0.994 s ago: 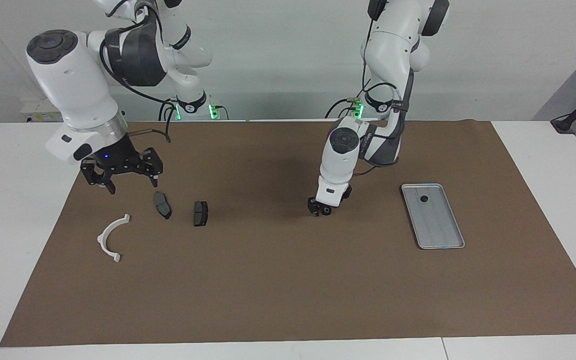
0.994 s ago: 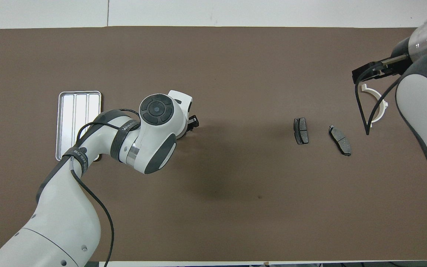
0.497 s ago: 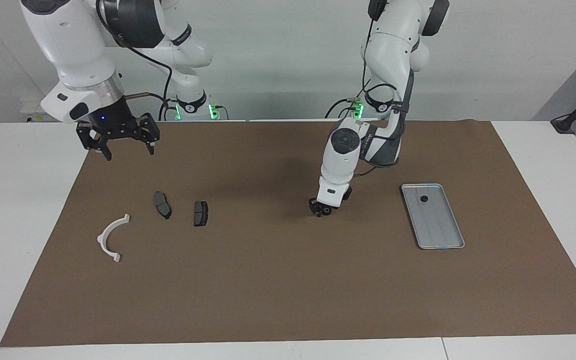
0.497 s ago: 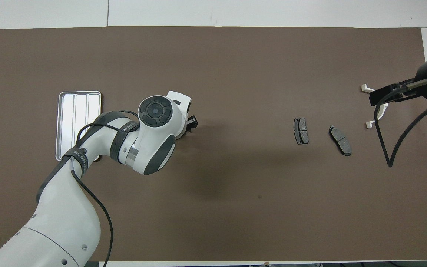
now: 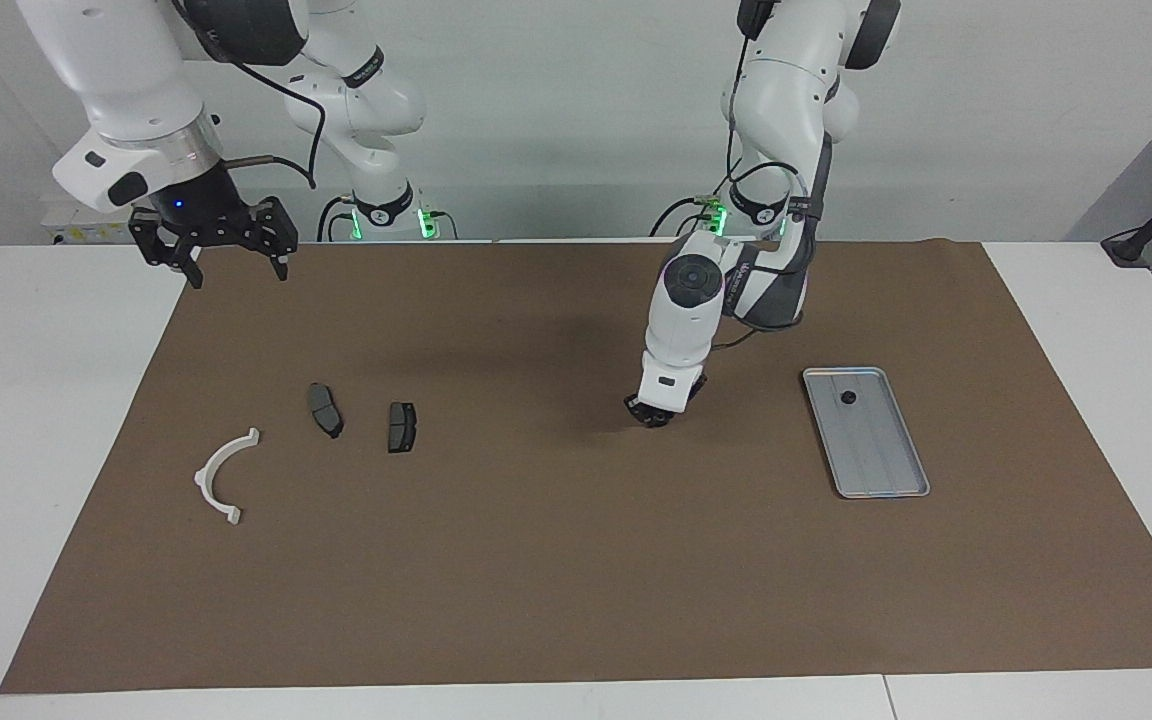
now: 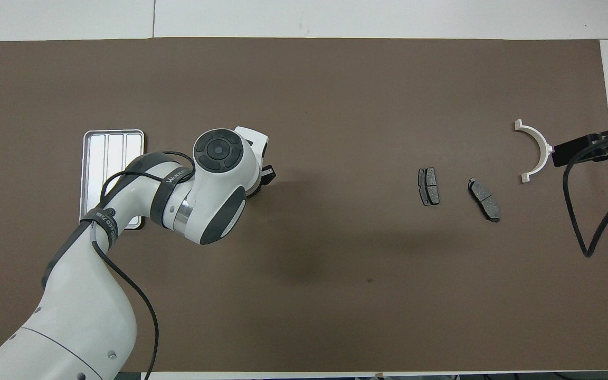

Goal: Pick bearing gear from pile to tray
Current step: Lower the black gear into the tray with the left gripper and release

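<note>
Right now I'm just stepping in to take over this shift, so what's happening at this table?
The left pincer is down on the brown mat between the tray and the two brake-pad plates, closing around a small black piece that its fingers mostly hide. One small black round piece already lies in the tray. The right pincer hangs open, raised over the mat's corner at its own end. The white curved bracket lies untouched.

A white desk (image 5: 26, 420) carried a brown mat (image 5: 576, 560). On the mat lay a white curved bracket (image 5: 221, 475), two dark brake-pad plates (image 5: 325, 409) (image 5: 401, 426) beside it, and, toward the left arm's end, a ribbed metal tray (image 5: 881, 460) holding one small black round piece (image 5: 848, 397).
</note>
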{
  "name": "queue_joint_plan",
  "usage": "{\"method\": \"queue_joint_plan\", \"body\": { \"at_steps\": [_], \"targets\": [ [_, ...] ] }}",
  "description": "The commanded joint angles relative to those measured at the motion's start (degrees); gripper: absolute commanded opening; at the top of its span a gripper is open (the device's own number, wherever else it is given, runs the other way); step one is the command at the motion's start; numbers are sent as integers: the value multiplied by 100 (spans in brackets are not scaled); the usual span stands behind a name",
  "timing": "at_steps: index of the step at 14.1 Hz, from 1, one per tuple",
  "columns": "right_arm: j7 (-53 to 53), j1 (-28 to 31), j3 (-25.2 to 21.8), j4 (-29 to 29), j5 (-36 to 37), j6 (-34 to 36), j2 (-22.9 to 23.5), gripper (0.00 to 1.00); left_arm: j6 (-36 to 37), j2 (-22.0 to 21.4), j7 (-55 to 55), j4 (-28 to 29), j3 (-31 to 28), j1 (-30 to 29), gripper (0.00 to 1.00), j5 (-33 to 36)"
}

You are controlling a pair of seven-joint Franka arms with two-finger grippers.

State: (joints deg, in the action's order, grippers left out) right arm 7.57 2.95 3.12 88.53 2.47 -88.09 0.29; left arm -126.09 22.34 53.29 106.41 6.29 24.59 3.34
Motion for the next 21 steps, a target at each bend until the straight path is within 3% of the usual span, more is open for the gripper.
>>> {"method": "queue_joint_plan", "body": {
  "at_steps": [1,3,7,13,21],
  "targets": [
    [9,-32,-57,270,-177,55,-196,100,741,-676,-1017,45,-22,-645,0,132],
    [-9,-40,-57,314,-177,20,-196,100,919,-1003,-2237,204,-5,-1400,0,105],
    [-9,-23,-48,288,-177,-24,-126,100,569,-951,-4297,222,-4,-2580,0,35],
    [-9,-40,-48,288,-177,-77,-64,100,-302,-433,-4450,231,-22,-2819,0,35],
    [-203,-58,-48,323,-150,-506,-20,100,-750,-117,-5074,388,-22,-3047,0,35]
  ]
}}
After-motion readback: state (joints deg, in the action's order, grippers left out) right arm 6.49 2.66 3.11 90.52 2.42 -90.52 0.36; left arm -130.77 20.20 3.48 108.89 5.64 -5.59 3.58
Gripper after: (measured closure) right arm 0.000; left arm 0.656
